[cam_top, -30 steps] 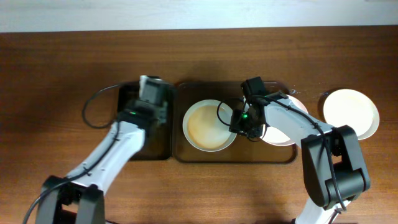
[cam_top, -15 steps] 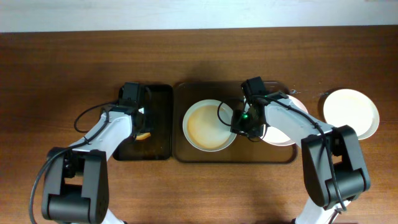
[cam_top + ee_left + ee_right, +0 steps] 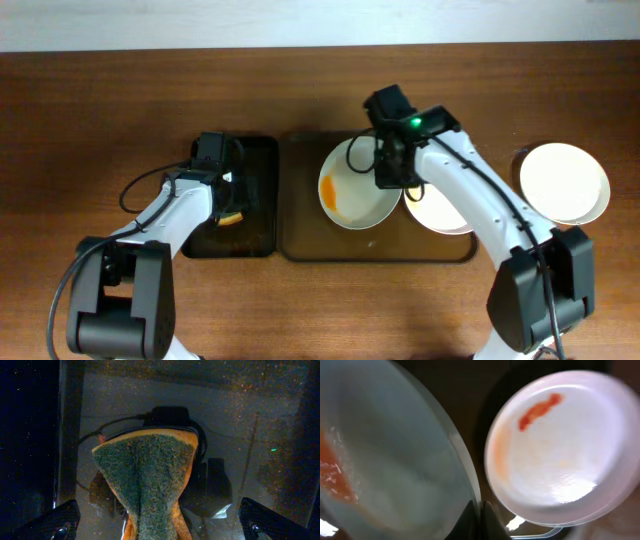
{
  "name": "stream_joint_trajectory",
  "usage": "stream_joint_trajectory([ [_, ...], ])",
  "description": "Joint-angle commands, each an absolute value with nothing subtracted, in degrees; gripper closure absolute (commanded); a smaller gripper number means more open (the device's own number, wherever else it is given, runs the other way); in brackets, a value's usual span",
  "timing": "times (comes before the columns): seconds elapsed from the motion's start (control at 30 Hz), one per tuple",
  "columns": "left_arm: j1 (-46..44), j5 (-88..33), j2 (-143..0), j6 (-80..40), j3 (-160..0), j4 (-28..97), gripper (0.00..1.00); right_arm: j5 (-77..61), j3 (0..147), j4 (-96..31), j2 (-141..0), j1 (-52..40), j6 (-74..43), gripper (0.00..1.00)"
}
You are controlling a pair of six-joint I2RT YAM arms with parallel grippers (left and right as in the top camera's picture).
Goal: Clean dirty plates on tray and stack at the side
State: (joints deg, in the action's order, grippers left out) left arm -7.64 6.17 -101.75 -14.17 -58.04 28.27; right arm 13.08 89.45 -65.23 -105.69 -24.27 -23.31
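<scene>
A white plate (image 3: pixel 355 190) smeared with orange sauce is tilted up above the brown tray (image 3: pixel 300 245). My right gripper (image 3: pixel 388 176) is shut on its right rim; the right wrist view shows the fingers (image 3: pixel 481 517) pinching the edge of the plate (image 3: pixel 395 460). A second dirty plate (image 3: pixel 442 212) with a red streak (image 3: pixel 540 407) lies flat on the tray's right side. My left gripper (image 3: pixel 226 198) hovers over the black tray (image 3: pixel 262 200), jaws wide open. The green and orange sponge (image 3: pixel 145 480) lies between its fingers (image 3: pixel 57 521), just released.
A clean white plate (image 3: pixel 563 182) rests on the wooden table to the right of the brown tray. The black tray sits against the brown tray's left edge. Cables loop beside both arms.
The right gripper closed on the plate's rim, then lifted and tipped it toward the back. The left arm pulled back over the black tray and opened, letting go of the sponge.
</scene>
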Motion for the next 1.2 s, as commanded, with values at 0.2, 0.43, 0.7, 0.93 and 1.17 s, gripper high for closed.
stream_joint_trajectory([
  [0.2,-7.70,5.76,-102.21,-14.11,-58.11,28.32,0.00,66.28,94.83,-70.54,-104.44,-46.37,-26.02,0.96],
  [0.43,-7.70,5.76,-102.21,-14.11,-58.11,28.32,0.00,80.60,94.80,-69.63,-104.51,-56.53,-26.68,0.96],
  [0.7,-7.70,5.76,-102.21,-14.11,-58.11,28.34,0.00,54.08,94.78,-64.51,-104.51,-47.72,-29.45,0.96],
  [0.93,-7.70,5.76,-102.21,-14.09,-58.11,28.32,0.00,0.93,94.83,-62.78,-104.49,-9.58,-22.41,0.96],
  [1.17,-7.70,5.76,-102.21,-14.11,-58.11,28.32,0.00,-8.34,94.72,-63.72,-104.66,31.57,-19.51,0.96],
])
